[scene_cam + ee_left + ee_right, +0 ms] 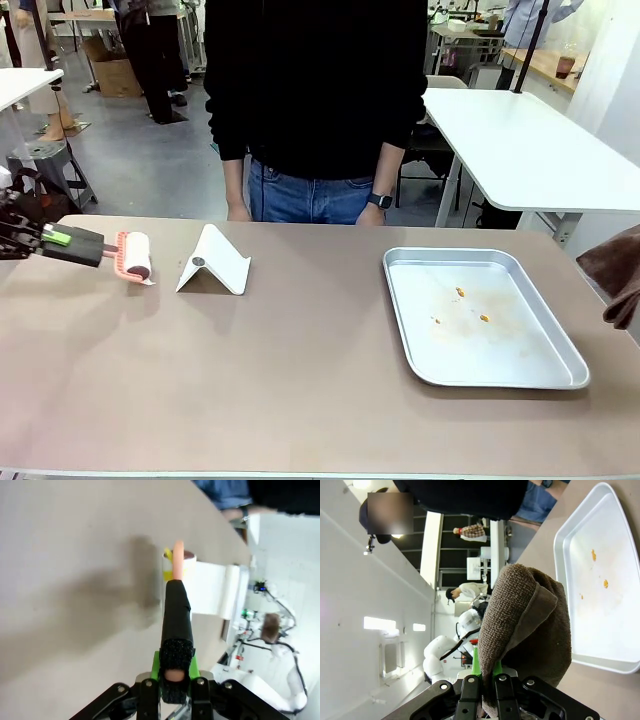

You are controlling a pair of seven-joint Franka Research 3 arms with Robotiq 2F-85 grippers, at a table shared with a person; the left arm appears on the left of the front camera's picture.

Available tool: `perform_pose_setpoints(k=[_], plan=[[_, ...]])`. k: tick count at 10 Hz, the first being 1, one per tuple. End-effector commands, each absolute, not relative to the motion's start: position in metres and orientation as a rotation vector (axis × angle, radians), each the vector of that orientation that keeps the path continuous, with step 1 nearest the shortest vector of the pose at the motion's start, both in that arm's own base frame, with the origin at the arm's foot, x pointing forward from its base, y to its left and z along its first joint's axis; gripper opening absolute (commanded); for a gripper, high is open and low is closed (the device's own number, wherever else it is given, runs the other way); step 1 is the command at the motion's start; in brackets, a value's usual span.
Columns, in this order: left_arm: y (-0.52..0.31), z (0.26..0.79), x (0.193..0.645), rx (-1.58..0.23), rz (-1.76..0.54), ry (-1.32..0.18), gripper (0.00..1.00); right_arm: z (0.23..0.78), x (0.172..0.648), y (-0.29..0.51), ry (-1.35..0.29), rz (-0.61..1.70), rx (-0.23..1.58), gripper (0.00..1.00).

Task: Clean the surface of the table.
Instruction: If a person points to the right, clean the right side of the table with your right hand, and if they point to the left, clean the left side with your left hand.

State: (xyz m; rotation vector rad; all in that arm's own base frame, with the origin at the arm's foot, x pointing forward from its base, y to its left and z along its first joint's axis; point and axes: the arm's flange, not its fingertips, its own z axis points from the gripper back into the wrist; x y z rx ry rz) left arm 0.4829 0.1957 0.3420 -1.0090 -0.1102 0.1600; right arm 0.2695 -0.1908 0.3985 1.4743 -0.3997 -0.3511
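The tabletop (300, 390) is a broad, smooth, matte tan-brown slab with a thin pale edge. In the front view it runs from the near edge to the person (315, 90) standing at its far side in a black top and blue jeans, a watch (379, 200) on one wrist. At the left end, the left tool (57, 238) is clamped on the black, rough-wrapped handle of a lint roller (133, 256). The roller's salmon-pink frame carries a white cylinder of paper; whether the cylinder touches the surface cannot be told. Just beside the roller is a white stand (215, 262), a thin sheet folded into a tent shape. Well apart, toward the right, lies a shallow rectangular tray (520, 345) of silver metal with rounded corners and a raised rim. It bears a few small orange crumbs (460, 292) and faint smears. A brown towel (612, 272) hangs in at the right edge.

The left wrist view adds the grip itself: the green pads of the left tool (175, 669) press both sides of the handle, and the roller's soft shadow falls on the bare surface. The right wrist view gives the cloth up close. The right tool (484, 674) pinches the towel (525, 620), a thick looped terry bunched in folds above its fingers. The tray (600, 625) lies beyond it on the brown surface.
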Motion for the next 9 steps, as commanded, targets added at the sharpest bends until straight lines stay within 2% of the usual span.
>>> perform_pose_setpoints(k=[1,3,5,8,9], plan=[[0.209,0.390,0.430,-1.089,0.060,-0.242,0.22,0.402,0.268,-0.191,-0.392,-0.357,1.480,0.00],[0.231,0.420,0.387,-1.126,-0.009,-0.316,0.22,0.402,0.268,-0.191,-0.392,-0.357,1.480,0.00],[0.259,0.430,0.352,-1.209,-0.064,-0.319,0.22,0.402,0.268,-0.191,-0.392,-0.357,1.480,0.00],[0.304,0.419,0.313,-1.379,-0.095,-0.289,0.22,0.402,0.268,-0.191,-0.392,-0.357,1.480,0.00],[0.319,0.411,0.309,-1.421,-0.095,-0.231,0.22,0.402,0.268,-0.191,-0.392,-0.357,1.480,0.00]])
